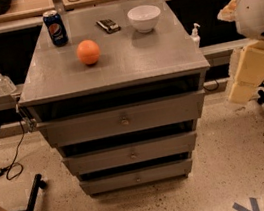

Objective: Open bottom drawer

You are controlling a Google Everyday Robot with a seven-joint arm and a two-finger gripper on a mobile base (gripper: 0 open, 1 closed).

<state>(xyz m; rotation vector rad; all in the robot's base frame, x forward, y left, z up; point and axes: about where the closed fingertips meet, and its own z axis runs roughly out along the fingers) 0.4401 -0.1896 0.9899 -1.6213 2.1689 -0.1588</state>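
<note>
Speckled floor (pixel 227 182), claw (pixel 243 89) angled downward, well apart from bottom drawer (pixel 137 177).

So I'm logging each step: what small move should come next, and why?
Probably swing the claw down and left toward the knob of the bottom drawer: it hangs right of the cabinet, higher than the top drawer, touching nothing.
</note>
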